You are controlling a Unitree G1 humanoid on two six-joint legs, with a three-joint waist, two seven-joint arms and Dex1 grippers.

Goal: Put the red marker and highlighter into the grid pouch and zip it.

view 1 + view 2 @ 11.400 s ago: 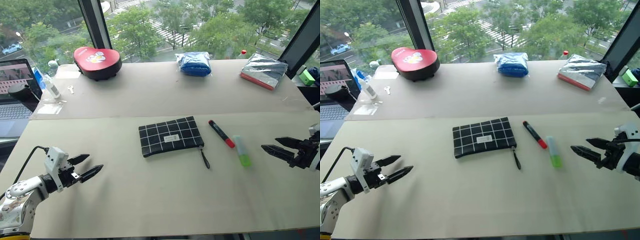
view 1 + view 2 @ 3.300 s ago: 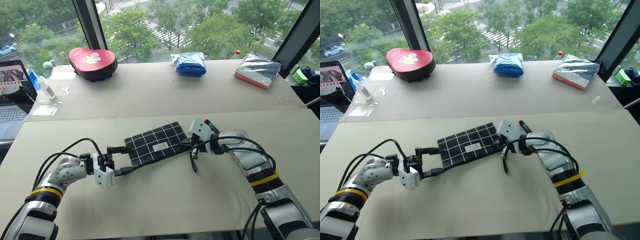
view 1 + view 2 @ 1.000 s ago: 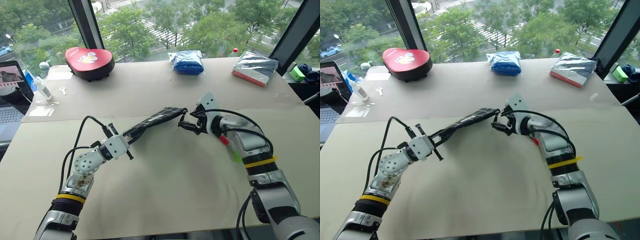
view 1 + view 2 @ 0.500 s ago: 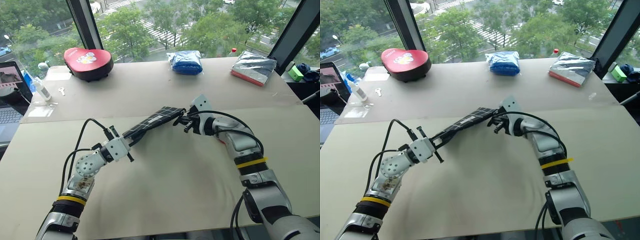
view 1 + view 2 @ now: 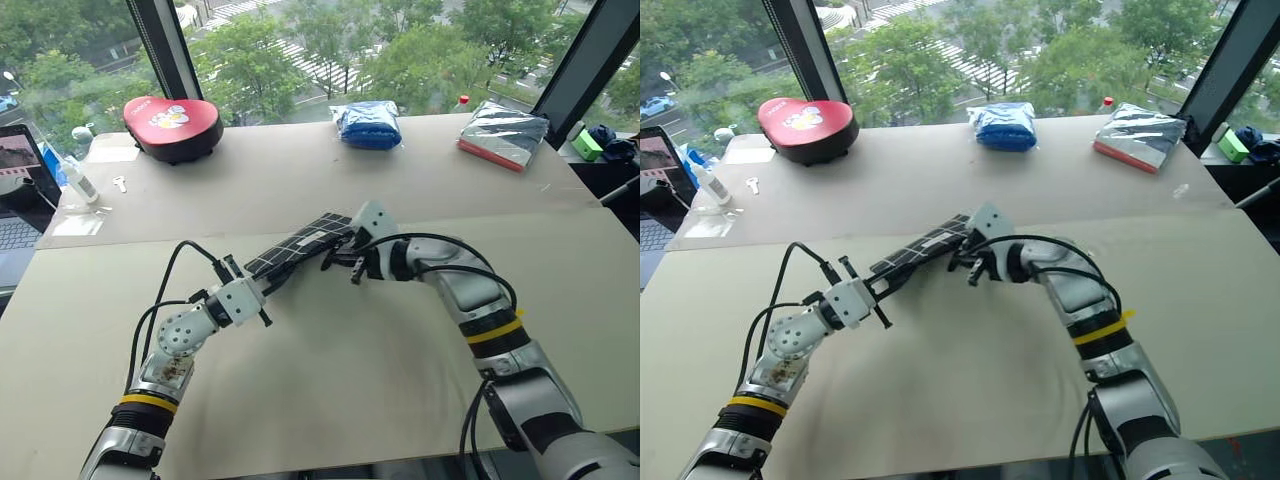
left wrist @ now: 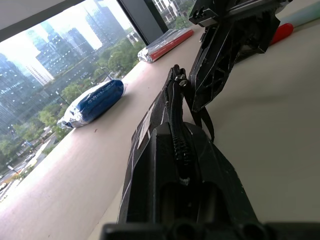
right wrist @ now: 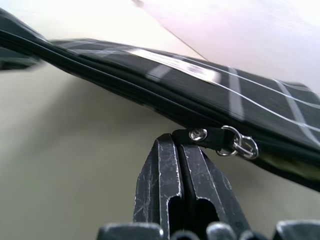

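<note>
Pouch (image 5: 300, 245): held off the table by left claw (image 5: 262, 290), pinched. Strap (image 7: 207, 136): pinched by right claw (image 5: 338, 262). Step: unzipping. Next: strap to be drawn along zipper.

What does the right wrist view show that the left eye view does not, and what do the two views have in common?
The right wrist view alone shows the zipper's metal ring and the black pull strap pinched between the right gripper's shut fingers.

The left eye view alone shows the left gripper clamping the pouch's other end, plus the red heart-shaped case, the blue bag and the silver packet farther back on the table.

Both show the grid pouch, lifted off the table.
</note>
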